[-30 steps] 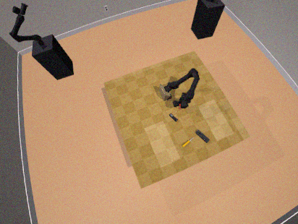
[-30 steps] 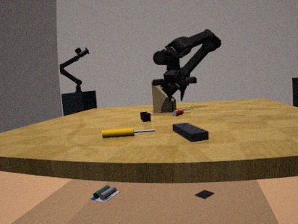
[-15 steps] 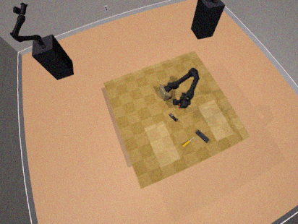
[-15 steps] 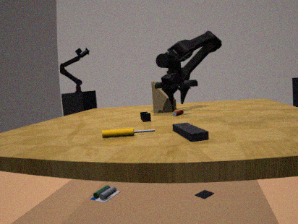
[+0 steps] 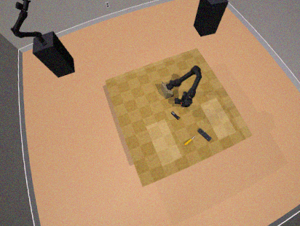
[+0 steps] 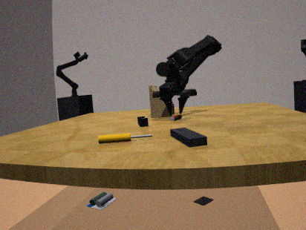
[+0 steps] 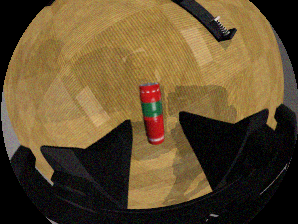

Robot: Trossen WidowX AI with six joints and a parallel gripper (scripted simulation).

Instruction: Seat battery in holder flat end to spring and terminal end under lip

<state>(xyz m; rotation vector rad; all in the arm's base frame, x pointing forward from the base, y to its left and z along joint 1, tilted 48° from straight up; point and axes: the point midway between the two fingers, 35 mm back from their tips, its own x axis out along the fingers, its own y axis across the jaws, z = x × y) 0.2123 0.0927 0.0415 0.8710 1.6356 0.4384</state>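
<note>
The red battery with a green band lies on its side on the table. In the wrist view a grey end faces away from the gripper. My gripper is open and points down over the battery, one finger to each side of its lower part in the wrist view, with gaps between. The black holder lies apart from the battery, at the top right of the wrist view. Its spring shows at one end; its other end is cut off there. No battery shows in its visible part.
A yellow screwdriver and a dark block lie on the table beyond the holder. A beige angled piece stands by the arm, behind the gripper in the exterior view.
</note>
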